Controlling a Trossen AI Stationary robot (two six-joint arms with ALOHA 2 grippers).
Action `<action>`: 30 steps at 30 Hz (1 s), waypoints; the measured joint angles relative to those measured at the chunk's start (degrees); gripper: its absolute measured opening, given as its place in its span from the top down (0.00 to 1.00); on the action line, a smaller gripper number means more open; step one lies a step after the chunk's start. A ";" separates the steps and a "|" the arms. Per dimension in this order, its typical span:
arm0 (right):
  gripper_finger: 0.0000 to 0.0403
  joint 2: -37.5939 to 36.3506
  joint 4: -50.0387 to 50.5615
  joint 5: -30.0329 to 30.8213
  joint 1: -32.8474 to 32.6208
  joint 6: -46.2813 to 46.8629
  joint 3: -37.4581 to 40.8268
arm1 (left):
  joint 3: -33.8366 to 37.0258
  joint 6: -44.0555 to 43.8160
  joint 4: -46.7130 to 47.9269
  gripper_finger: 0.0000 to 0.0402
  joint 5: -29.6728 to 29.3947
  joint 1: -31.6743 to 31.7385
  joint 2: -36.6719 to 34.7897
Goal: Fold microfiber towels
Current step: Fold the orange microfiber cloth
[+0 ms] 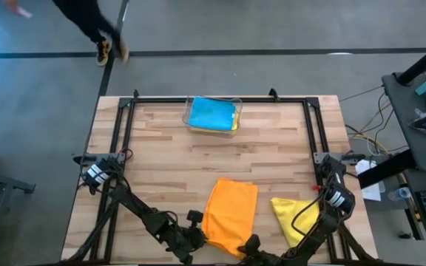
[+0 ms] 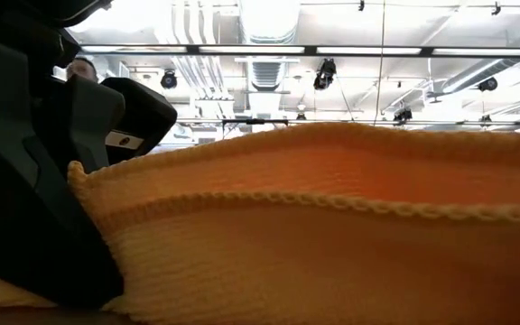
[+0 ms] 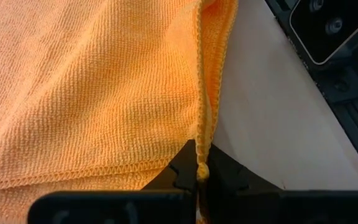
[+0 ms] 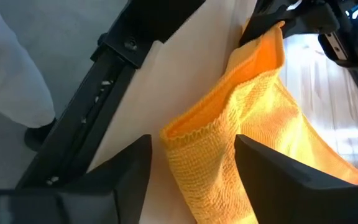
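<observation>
The orange towel [image 1: 231, 213] lies folded at the table's near middle, and its near edge is raised off the wood [image 2: 332, 208]. My left gripper [image 1: 200, 240] is shut on its near left corner. My right gripper [image 4: 191, 155] stands open at the near right corner [image 4: 194, 134], one finger on each side of the cloth. A yellow towel [image 1: 294, 214] lies bunched to the right of the orange one. A light blue towel [image 1: 209, 113] rests on a yellow one in the clear bin [image 1: 237, 103] at the far middle. My left gripper pinches the orange towel's hemmed corner [image 3: 201, 163] between its two fingertips, coming slantwise from the left side and pointing down. Two hemmed layers run up from that corner. The corner is held up off the table while the rest lies on the wood. Whether my right gripper's fingers touch the corner between them, I cannot tell.
Both grippers work close to the table's near edge [image 1: 220, 260]. Black frame rails [image 1: 117, 148] run along the table's left, right and far sides. Bare wood [image 1: 198, 159] lies between the orange towel and the bin. A person [image 1: 98, 29] stands beyond the far left corner.
</observation>
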State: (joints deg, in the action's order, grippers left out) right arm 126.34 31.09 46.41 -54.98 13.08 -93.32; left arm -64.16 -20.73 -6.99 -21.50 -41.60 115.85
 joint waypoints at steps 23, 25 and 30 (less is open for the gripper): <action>0.98 -0.55 5.27 4.85 -2.09 12.48 -3.41 | 0.04 -0.13 0.31 1.00 2.63 0.28 -1.06; 0.98 -0.55 8.19 5.58 -2.09 15.88 -3.73 | 0.09 -0.13 0.47 1.00 3.21 0.29 -2.26; 0.98 -1.24 13.06 8.01 -2.37 22.64 -4.07 | -0.05 -0.04 2.32 1.00 5.60 0.30 -5.78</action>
State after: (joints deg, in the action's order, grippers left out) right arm 125.11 44.16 54.43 -57.35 35.72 -97.38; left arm -64.21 -20.77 -4.67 -15.90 -41.30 110.07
